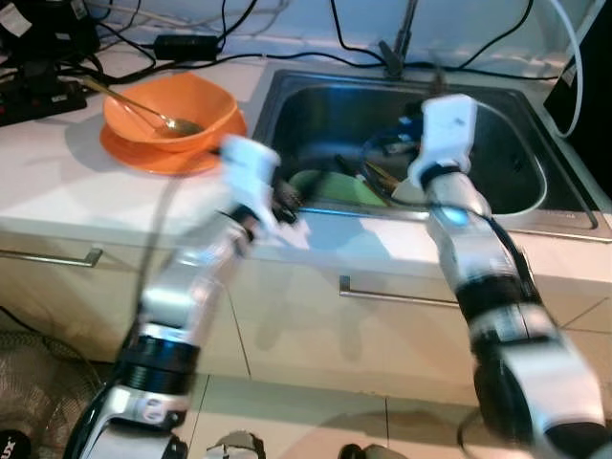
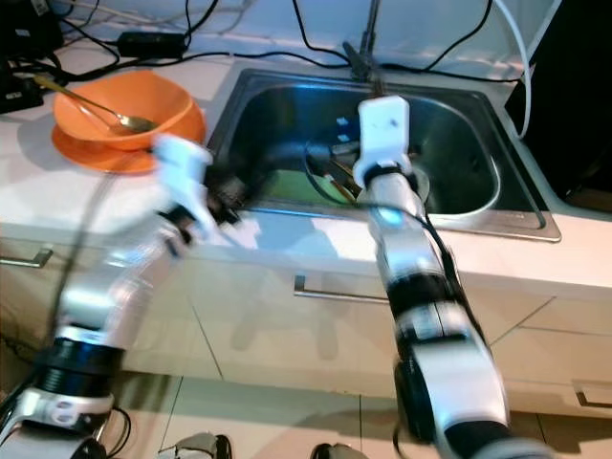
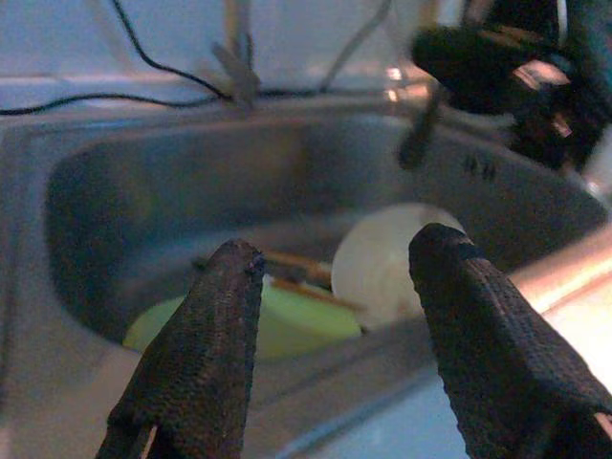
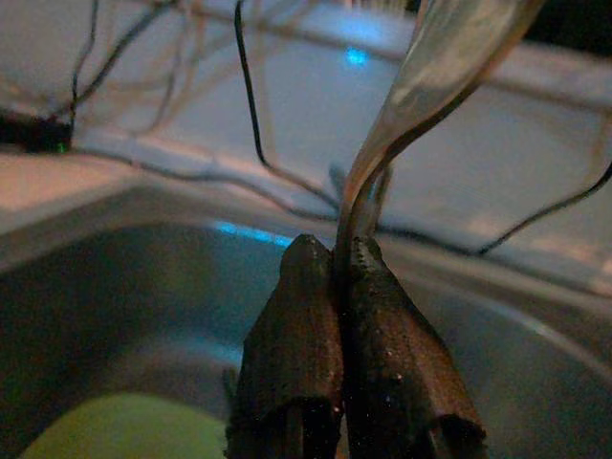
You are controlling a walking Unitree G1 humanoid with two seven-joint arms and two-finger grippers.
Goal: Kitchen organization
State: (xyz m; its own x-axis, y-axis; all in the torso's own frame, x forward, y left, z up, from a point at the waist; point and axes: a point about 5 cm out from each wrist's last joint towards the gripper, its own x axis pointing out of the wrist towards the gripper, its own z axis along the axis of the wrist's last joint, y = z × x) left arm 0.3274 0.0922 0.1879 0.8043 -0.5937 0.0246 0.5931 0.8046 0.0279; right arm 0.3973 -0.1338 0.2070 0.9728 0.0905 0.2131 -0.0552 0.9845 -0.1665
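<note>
A pale white kitchen surface [image 1: 67,182] holds a recessed stainless steel sink basin [image 1: 516,143]. Black cables [image 1: 316,53] trail along the light wall [image 1: 316,14] behind it. Below are cream cabinet drawers [image 1: 382,325] with slim metal bar handles [image 1: 397,295], over light floor tiles [image 1: 296,416]. Lighting is dim and cool.

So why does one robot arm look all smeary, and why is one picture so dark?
In the left eye view the left gripper is smeared by motion blur. The right wrist view is dim and bluish; its right gripper pinches a spoon, shiny with glare.
</note>
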